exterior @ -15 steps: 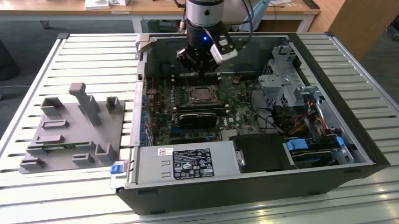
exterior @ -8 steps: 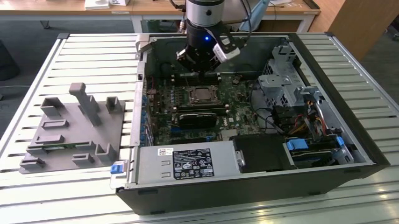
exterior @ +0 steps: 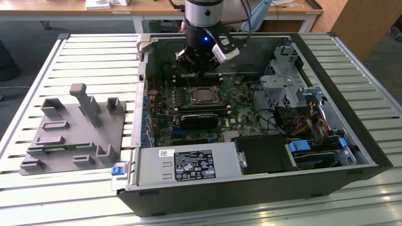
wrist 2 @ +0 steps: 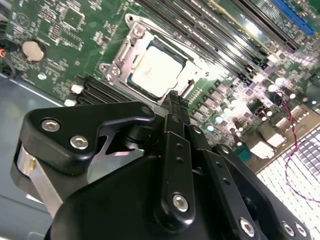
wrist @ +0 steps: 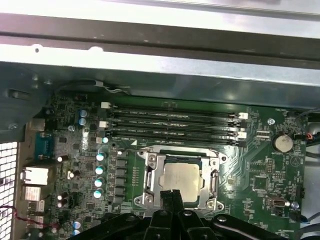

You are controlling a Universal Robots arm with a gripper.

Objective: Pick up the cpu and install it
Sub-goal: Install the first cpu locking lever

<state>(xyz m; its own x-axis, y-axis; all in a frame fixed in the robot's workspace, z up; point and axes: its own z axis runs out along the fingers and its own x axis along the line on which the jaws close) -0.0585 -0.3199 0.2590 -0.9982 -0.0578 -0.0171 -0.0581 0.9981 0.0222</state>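
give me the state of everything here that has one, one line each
cpu: seated flat in its socket on the motherboard, silvery top up
tool: shut, empty, just above the socket's edge, apart from the cpu
socket frame: lying round the cpu
memory slots: empty
computer case: on its side, side panel off, inside open to view
grey holder: on the table beside the case

A slatted pale metal tabletop (exterior: 94, 61) is spreading across the exterior view. At twelve o'clock a light wooden desk (exterior: 157, 8) on white legs is standing, at two o'clock a wooden cabinet (exterior: 367, 23) is rising, and grey carpet floor (exterior: 25, 33) is showing at ten o'clock.
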